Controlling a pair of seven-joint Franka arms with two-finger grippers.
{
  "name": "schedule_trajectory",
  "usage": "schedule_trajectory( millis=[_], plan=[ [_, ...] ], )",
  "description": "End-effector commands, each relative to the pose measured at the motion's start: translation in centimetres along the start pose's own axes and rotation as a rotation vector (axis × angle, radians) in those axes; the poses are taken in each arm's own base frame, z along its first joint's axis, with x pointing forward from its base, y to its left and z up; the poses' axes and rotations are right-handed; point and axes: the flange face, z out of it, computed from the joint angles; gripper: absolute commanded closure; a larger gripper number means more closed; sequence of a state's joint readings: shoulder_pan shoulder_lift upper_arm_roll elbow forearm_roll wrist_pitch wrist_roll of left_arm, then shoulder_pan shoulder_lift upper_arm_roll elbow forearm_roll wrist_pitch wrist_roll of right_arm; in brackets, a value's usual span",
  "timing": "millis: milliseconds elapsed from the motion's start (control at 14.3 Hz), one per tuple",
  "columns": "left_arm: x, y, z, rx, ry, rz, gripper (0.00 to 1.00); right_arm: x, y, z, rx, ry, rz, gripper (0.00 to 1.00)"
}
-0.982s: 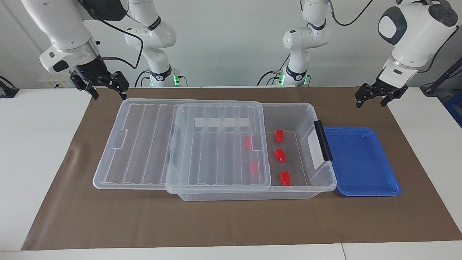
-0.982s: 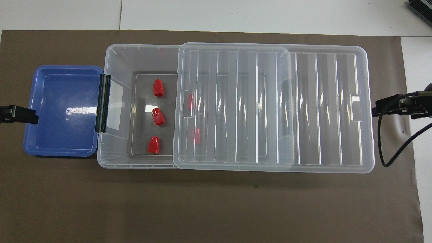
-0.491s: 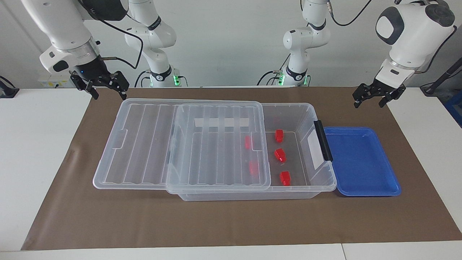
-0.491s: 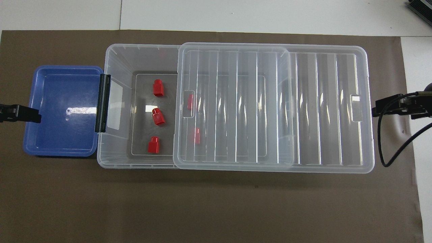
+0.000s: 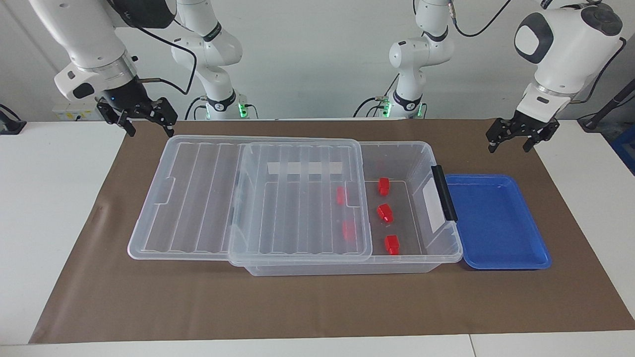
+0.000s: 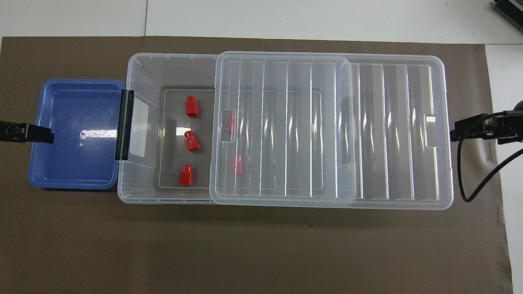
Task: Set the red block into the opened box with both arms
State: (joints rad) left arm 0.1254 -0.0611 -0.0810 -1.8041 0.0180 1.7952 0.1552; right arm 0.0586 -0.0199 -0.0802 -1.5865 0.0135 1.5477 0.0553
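Five red blocks (image 5: pixel 385 212) are seen inside the box (image 5: pixel 416 148) at frame centre; the tray (image 5: pixel 496 258) holds nothing. The left gripper (image 5: pixel 516 139) and right gripper (image 5: pixel 141 122), spread open and unladen, are held at the upper corners.

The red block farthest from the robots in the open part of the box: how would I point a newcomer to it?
Find the clear box in the middle of the brown mat, its lid slid toward the right arm's end. Three red blocks stand uncovered in a row near the black clip handle. Yours is the red block at the row's end farthest from the robots, sitting squarely, unlike its tilted middle neighbour.
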Motion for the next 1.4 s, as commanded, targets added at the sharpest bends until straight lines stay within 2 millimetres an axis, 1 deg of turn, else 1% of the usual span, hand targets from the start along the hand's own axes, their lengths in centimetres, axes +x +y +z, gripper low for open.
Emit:
schedule_trajectory(
  millis=[0,491,561,631,701,912,1052,1122,1332],
  plan=[
    [-0.6,0.9,-0.1,-0.01,0.005,0.023,0.0,-0.7,0.5,-0.1,-0.004,0.018,-0.014,0.0],
    [-0.6,1.3,-0.2,-0.011,0.002,0.02,0.0,-0.7,0.5,-0.1,-0.004,0.018,-0.014,0.0],
    [-0.4,1.6,-0.2,-0.011,0.004,0.026,0.0,-0.7,0.5,-0.1,-0.006,0.019,-0.014,0.0],
    [-0.3,2.5,-0.1,-0.012,0.006,0.041,0.0,-0.7,0.5,-0.1,-0.004,0.019,-0.014,0.0],
    [-0.2,2.9,-0.1,-0.012,0.009,0.046,0.0,-0.7,0.5,-0.1,-0.004,0.019,-0.014,0.0],
    [-0.2,3.9,-0.2,-0.014,0.006,0.052,0.0,-0.7,0.5,-0.1,-0.004,0.019,-0.014,0.0],
    [-0.2,4.1,-0.2,-0.015,0.005,0.057,0.0,-0.7,0.5,-0.1,-0.004,0.021,-0.015,0.0],
    [-0.2,4.7,-0.2,-0.016,0.004,0.07,0.0,-0.7,0.5,-0.1,-0.004,0.021,-0.015,0.0],
    [-0.2,4.3,-0.3,-0.016,0.009,0.068,0.0,-0.7,0.5,-0.1,-0.004,0.021,-0.015,0.0]
  ],
)
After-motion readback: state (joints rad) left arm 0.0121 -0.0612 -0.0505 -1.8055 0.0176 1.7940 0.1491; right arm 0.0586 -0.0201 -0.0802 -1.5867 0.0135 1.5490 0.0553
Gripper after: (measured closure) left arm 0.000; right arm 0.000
